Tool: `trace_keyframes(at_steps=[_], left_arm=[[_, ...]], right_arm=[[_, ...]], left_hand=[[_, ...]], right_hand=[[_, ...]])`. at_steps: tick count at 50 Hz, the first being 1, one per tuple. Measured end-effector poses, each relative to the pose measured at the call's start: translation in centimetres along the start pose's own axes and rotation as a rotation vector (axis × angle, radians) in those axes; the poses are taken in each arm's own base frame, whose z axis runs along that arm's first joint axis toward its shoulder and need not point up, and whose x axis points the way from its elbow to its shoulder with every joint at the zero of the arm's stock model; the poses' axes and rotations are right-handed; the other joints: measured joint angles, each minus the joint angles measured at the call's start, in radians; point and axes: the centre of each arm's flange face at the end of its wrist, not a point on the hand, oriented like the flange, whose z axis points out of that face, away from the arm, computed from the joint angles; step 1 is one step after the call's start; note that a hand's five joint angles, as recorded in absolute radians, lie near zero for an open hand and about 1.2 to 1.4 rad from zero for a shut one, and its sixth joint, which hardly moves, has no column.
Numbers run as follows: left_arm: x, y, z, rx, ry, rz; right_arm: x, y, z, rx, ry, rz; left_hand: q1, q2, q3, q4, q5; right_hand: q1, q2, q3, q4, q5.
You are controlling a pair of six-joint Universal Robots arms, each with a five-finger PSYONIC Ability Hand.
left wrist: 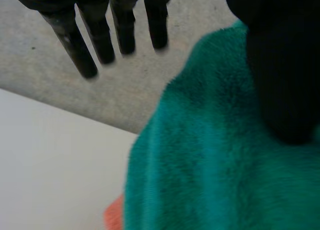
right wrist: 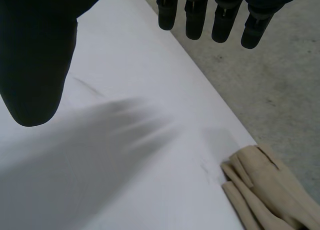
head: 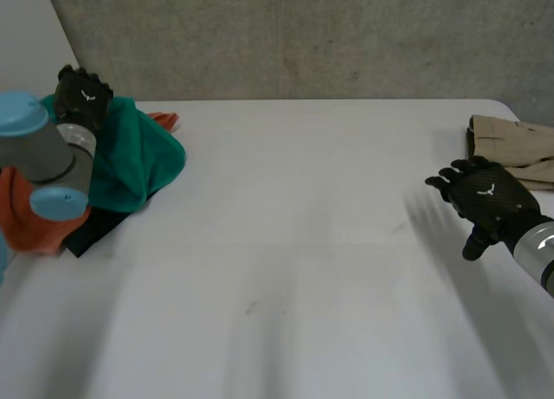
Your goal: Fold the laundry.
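Note:
A pile of laundry lies at the table's far left: a green fleece cloth [head: 134,157] on top, an orange cloth [head: 35,222] and a black cloth [head: 95,230] beneath it. My left hand [head: 82,98] hovers over the back of the green cloth [left wrist: 215,165]. Its fingers [left wrist: 95,38] are straight and spread past the cloth's edge, and its thumb [left wrist: 280,80] is over the fleece, pinching nothing. My right hand [head: 485,200] hangs open above bare table at the right, fingers [right wrist: 200,15] straight, thumb [right wrist: 35,65] apart. A folded beige garment [head: 515,148] lies just beyond it.
The white table [head: 294,243] stretches between the two hands. A grey concrete wall [head: 303,35] runs behind it. A bit of orange cloth [left wrist: 115,217] sticks out under the green one. The beige garment [right wrist: 270,190] lies close to the table's far edge.

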Motion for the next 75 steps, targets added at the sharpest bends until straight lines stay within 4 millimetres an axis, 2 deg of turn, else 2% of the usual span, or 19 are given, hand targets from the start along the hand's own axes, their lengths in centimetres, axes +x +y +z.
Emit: trace_keyframes(at_steps=[4, 6, 9, 16, 21, 25, 30, 34, 36, 38, 39, 40, 44, 48, 53, 61, 62, 68, 75], left_arm=[[0.9, 1.3, 0.8, 0.026, 0.008, -0.011], [0.9, 1.0, 0.8, 0.031, 0.003, -0.026], [-0.2, -1.1, 0.6, 0.058, -0.028, -0.08], [-7.0, -13.1, -3.2, 0.276, -0.121, -0.389], [-9.5, -20.5, -7.8, 0.434, -0.073, -0.593], [-9.1, -25.4, -12.2, 0.528, 0.062, -0.726], [-4.1, -28.1, -16.5, 0.515, 0.307, -0.779], [3.0, -28.1, -20.0, 0.424, 0.53, -0.758], [4.9, -27.9, -21.0, 0.399, 0.587, -0.746], [9.5, -27.5, -23.8, 0.349, 0.717, -0.712], [10.1, -27.4, -24.2, 0.342, 0.735, -0.707], [11.8, -27.1, -25.3, 0.327, 0.78, -0.692], [13.4, -26.7, -26.1, 0.318, 0.817, -0.681], [12.3, -26.3, -24.4, 0.318, 0.754, -0.69], [7.8, -24.4, -20.0, 0.285, 0.585, -0.704], [2.6, -19.5, -15.3, 0.195, 0.407, -0.669], [1.8, -17.8, -14.1, 0.165, 0.374, -0.636], [1.4, -13.2, -11.6, 0.081, 0.348, -0.524], [3.8, -6.1, -9.0, -0.041, 0.406, -0.367]], right_arm=[[-0.5, 0.0, -0.1, -0.001, -0.012, -0.001], [-0.6, -0.1, -0.1, 0.0, -0.011, -0.003], [-0.5, -0.2, -0.1, 0.005, -0.006, -0.007], [0.5, -1.3, -0.1, 0.038, 0.027, -0.023], [1.2, -2.3, -0.3, 0.066, 0.057, -0.027], [2.0, -3.2, -0.6, 0.088, 0.093, -0.014], [3.1, -4.3, -1.0, 0.114, 0.139, 0.031], [3.8, -4.9, -1.4, 0.135, 0.167, 0.072], [3.9, -5.0, -1.4, 0.139, 0.172, 0.08], [4.2, -5.2, -1.5, 0.147, 0.178, 0.096], [4.2, -5.2, -1.5, 0.148, 0.178, 0.098], [4.2, -5.3, -1.5, 0.149, 0.179, 0.102], [4.0, -5.1, -1.5, 0.144, 0.171, 0.107], [3.7, -4.9, -1.5, 0.136, 0.156, 0.109], [3.0, -4.7, -1.7, 0.106, 0.123, 0.121], [1.1, -4.6, -2.9, 0.005, 0.019, 0.174], [-0.2, -4.7, -3.5, -0.03, -0.035, 0.19], [-3.4, -5.2, -4.7, -0.068, -0.151, 0.201], [-8.1, -4.4, -4.8, -0.071, -0.222, 0.163]], left_hand=[[0.615, 0.571, 0.565, 0.567, 0.514], [0.678, 0.766, 0.762, 0.762, 0.705], [0.678, 0.799, 0.798, 0.803, 0.725], [0.678, 0.802, 0.802, 0.804, 0.745], [0.679, 0.802, 0.802, 0.804, 0.745], [0.687, 0.802, 0.802, 0.804, 0.745], [0.687, 0.804, 0.802, 0.804, 0.759], [0.687, 0.806, 0.805, 0.805, 0.759], [0.687, 0.806, 0.806, 0.805, 0.759], [0.365, 0.489, 0.514, 0.511, 0.474], [0.365, 0.489, 0.514, 0.511, 0.474], [-0.137, 0.017, 0.044, 0.028, 0.0], [-0.227, -0.166, -0.164, -0.18, -0.17], [-0.227, -0.179, -0.176, -0.192, -0.171], [-0.227, -0.179, -0.176, -0.192, -0.171], [-0.226, -0.179, -0.176, -0.192, -0.171], [-0.224, -0.178, -0.176, -0.191, -0.171], [-0.224, -0.175, -0.173, -0.187, -0.168], [-0.174, -0.144, -0.14, -0.143, -0.168]], right_hand=[[0.0, 0.0, 0.0, 0.0, 0.0], [0.0, 0.0, 0.0, 0.0, 0.0], [0.0, 0.0, 0.0, 0.0, 0.0], [0.0, 0.0, 0.0, 0.0, 0.0], [0.0, 0.0, 0.0, 0.0, 0.0], [0.0, 0.0, 0.0, 0.0, 0.0], [0.0, 0.0, 0.0, 0.0, 0.0], [0.0, 0.0, 0.0, 0.0, 0.0], [0.0, 0.0, 0.0, 0.0, 0.0], [0.0, 0.0, 0.0, 0.0, 0.0], [0.0, 0.0, 0.0, 0.0, 0.0], [0.0, 0.0, 0.0, 0.0, 0.0], [0.0, 0.0, 0.0, 0.0, 0.0], [0.0, 0.0, 0.0, 0.0, 0.0], [0.0, 0.0, 0.0, 0.0, 0.0], [0.0, 0.0, 0.0, 0.0, 0.0], [0.0, 0.0, 0.0, 0.0, 0.0], [0.0, 0.0, 0.0, 0.0, 0.0], [0.0, 0.0, 0.001, 0.002, 0.0]])
